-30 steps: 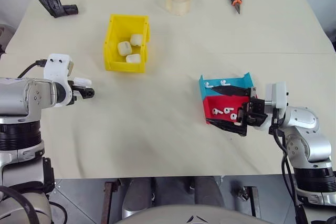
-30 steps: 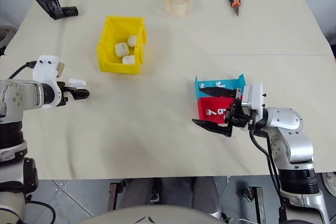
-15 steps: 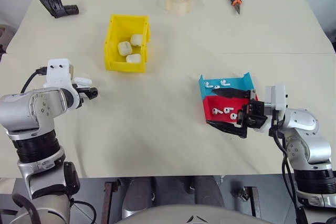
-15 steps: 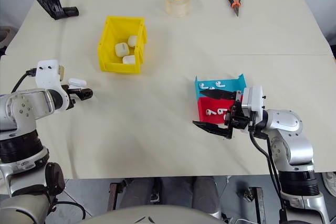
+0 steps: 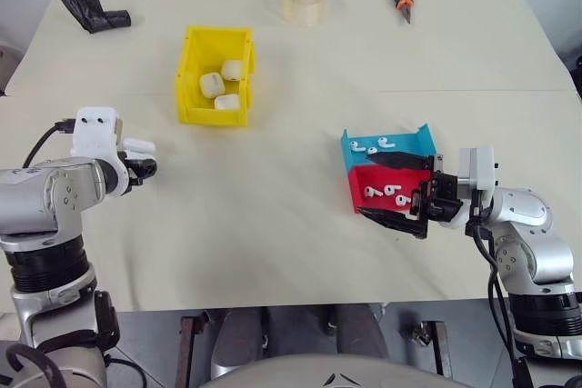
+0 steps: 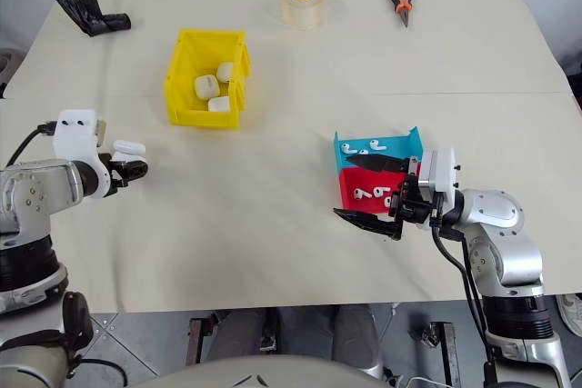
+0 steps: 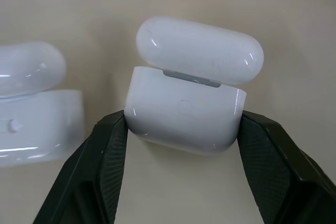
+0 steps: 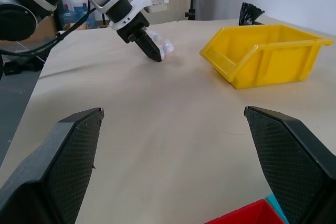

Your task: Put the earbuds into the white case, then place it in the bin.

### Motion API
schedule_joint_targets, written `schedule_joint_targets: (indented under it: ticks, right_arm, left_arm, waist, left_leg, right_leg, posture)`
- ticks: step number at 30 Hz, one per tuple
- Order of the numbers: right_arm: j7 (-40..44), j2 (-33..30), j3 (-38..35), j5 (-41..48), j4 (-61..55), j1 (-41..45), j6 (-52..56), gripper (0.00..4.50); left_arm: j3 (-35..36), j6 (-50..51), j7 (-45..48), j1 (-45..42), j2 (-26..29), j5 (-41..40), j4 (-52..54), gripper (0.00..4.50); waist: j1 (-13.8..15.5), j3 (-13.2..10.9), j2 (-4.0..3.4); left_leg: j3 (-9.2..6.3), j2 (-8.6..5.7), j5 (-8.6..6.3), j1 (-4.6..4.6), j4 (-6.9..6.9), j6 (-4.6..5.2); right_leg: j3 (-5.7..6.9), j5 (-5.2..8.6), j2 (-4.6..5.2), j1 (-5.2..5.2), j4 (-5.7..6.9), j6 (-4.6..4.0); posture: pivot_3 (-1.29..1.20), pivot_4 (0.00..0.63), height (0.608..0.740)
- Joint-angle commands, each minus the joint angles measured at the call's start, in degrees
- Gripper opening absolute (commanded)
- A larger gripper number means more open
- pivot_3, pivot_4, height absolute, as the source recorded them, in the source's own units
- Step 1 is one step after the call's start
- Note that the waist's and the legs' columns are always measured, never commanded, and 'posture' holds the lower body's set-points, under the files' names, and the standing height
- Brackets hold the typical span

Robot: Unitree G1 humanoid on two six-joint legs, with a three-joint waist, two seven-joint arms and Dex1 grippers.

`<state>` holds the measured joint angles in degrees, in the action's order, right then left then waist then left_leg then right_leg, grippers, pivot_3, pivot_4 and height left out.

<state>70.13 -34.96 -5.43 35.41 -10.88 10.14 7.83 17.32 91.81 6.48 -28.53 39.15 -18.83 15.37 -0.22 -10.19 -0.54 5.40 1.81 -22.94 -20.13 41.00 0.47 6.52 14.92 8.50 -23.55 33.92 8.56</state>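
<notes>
Left wrist view, fingers [image 7: 181, 145] newly clamping white case [image 7: 186, 109]

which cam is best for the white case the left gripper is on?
Left wrist view: the white case sits between the left gripper fingers, lid flipped open, a second case beside it. Head views show only a small white blob at the fingertips. Right wrist view shows it far off, detail unreadable.

Silver arms w/ black cables, white wrist blocks, black textured fingers [image 7: 100, 166]
</notes>
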Motion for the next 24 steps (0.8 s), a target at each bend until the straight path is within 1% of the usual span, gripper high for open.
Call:
schedule_joint_targets:
  ticks: [1,3,6,11,13,16,20,24]
  right_arm:
    - [-0.2,0.3,-1.0,1.2,-0.7,0.7,-0.1,4.50]
    - [-0.2,0.3,-1.0,1.2,-0.8,0.7,-0.1,4.50]
    - [-0.2,0.1,-1.0,1.2,-0.8,0.7,0.1,4.50]
    - [-0.1,-0.2,-1.3,1.3,-0.7,0.9,0.3,4.50]
    - [-0.1,-0.3,-1.4,1.3,-0.7,0.9,0.5,4.50]
    - [-0.1,-0.2,-1.4,1.2,-0.7,1.0,0.7,4.50]
    - [-0.1,-0.1,-1.2,1.1,-0.8,1.1,0.8,4.50]
    - [-0.2,0.0,-1.1,1.1,-1.0,1.0,0.8,4.50]
  left_arm:
    - [-2.0,0.7,3.5,1.6,2.7,-1.6,1.6,2.77]
    - [-2.9,0.7,5.4,2.4,4.2,-2.7,2.3,2.77]
    - [-5.1,0.7,9.1,4.4,8.4,-4.3,4.5,2.77]
    - [-5.4,-2.5,14.9,10.1,14.8,-6.1,6.7,2.77]
    - [-5.2,-5.4,16.6,12.5,16.7,-5.8,6.6,3.54]
    - [-5.7,-9.1,19.9,14.0,19.0,-6.2,5.6,4.47]
    - [-8.3,-11.3,23.1,12.9,22.0,-6.1,3.3,4.47]
    - [-11.1,-11.4,25.2,10.2,22.9,-6.3,1.6,4.47]
  waist:
    - [0.0,0.0,0.00]
    - [0.1,0.0,0.00]
    - [0.0,0.0,0.00]
    - [-0.1,0.0,0.00]
    - [-0.1,0.0,-0.01]
    - [0.0,0.0,-0.01]
    - [0.1,0.0,-0.01]
    - [0.1,0.0,-0.01]
  left_leg:
    - [0.00,0.00,0.00,0.00,0.00,0.00]
    - [0.00,0.00,0.00,0.00,0.01,0.00]
    - [0.00,0.00,0.00,0.00,0.00,0.00]
    - [0.03,0.00,0.00,0.00,-0.04,0.00]
    - [0.04,0.01,-0.01,0.00,-0.05,-0.01]
    - [0.06,0.01,-0.01,0.00,-0.05,-0.01]
    - [0.07,0.00,-0.01,-0.01,-0.04,-0.02]
    - [0.09,0.00,-0.01,-0.02,-0.05,-0.01]
  right_leg:
    - [0.00,0.00,0.00,0.00,0.00,0.00]
    - [0.00,0.00,0.00,0.00,0.00,0.00]
    - [-0.01,0.00,0.00,0.00,0.00,0.00]
    - [-0.04,0.01,0.00,-0.03,-0.01,-0.02]
    - [-0.05,0.02,0.00,-0.06,0.00,-0.04]
    - [-0.05,0.03,0.00,-0.07,0.00,-0.05]
    - [-0.05,0.03,0.00,-0.07,0.00,-0.05]
    - [-0.05,0.03,0.00,-0.08,0.01,-0.05]
  posture:
    - [0.00,0.150,0.740]
    - [0.00,0.150,0.740]
    - [0.00,0.150,0.740]
    - [0.00,0.150,0.740]
    - [0.00,0.150,0.740]
    - [0.00,0.150,0.740]
    - [0.00,0.150,0.740]
    - [0.00,0.150,0.740]
